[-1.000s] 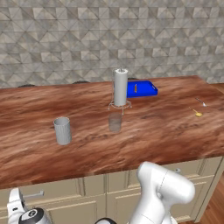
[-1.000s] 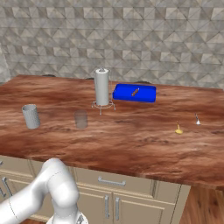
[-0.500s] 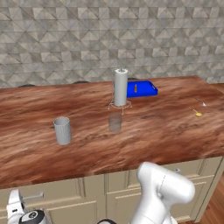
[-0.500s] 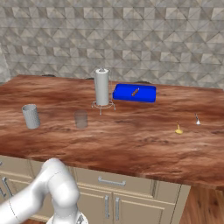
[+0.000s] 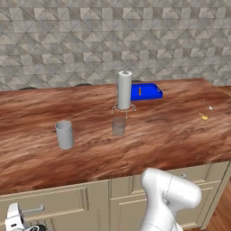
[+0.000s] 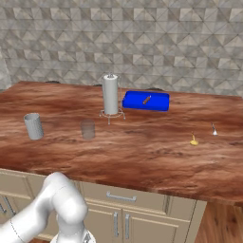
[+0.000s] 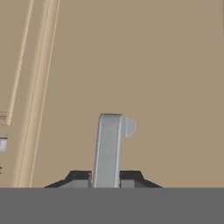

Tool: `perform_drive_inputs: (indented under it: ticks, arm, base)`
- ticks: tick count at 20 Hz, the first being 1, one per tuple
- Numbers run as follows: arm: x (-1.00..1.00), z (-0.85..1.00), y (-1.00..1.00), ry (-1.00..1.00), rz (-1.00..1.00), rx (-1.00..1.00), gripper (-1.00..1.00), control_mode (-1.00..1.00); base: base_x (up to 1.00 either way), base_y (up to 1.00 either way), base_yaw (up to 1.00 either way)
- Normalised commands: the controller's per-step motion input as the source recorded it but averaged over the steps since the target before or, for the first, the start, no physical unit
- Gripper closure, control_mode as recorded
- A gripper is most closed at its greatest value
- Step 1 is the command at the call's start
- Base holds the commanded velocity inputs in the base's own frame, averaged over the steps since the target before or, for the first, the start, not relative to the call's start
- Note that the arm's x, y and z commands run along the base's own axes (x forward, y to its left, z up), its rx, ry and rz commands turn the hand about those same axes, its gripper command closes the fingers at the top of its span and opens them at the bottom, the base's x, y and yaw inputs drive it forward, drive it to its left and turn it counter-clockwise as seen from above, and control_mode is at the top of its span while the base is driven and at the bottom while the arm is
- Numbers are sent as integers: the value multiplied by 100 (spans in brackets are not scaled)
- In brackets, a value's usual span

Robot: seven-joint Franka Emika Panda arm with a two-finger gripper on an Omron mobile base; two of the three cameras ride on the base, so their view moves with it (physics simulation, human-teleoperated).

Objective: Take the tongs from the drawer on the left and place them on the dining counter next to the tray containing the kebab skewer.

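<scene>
In the hand view my gripper is shut on a silver bar handle that stands against a flat beige drawer front. The drawer is only slightly open, so the tongs are hidden. In the left base view a beige drawer front with a silver handle sits under the counter's left part. The blue tray lies at the back of the reddish-brown dining counter, with the orange kebab skewer on it.
A paper towel roll stands just left of the tray. A grey cup and a clear glass stand nearer. A yellow item and a small silver utensil lie at the right.
</scene>
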Motion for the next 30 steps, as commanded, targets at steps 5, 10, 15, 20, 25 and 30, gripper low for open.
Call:
perform_drive_inputs:
  ticks: [5, 10, 15, 20, 25, 30]
  arm:
    - [-36, 0, 0, 0, 2, 0, 100, -100]
    - [-42, 0, 0, 0, 1, 0, 100, -100]
    - [-42, 0, 0, 0, 1, 0, 100, -100]
    - [-42, 0, 0, 0, 1, 0, 100, -100]
    - [-42, 0, 0, 0, 0, 0, 100, -100]
    - [-46, 0, 0, 0, 0, 0, 100, -100]
  base:
    - [0, 0, 0]
    - [0, 0, 0]
    - [0, 0, 0]
    - [0, 0, 0]
    - [0, 0, 0]
    - [0, 0, 0]
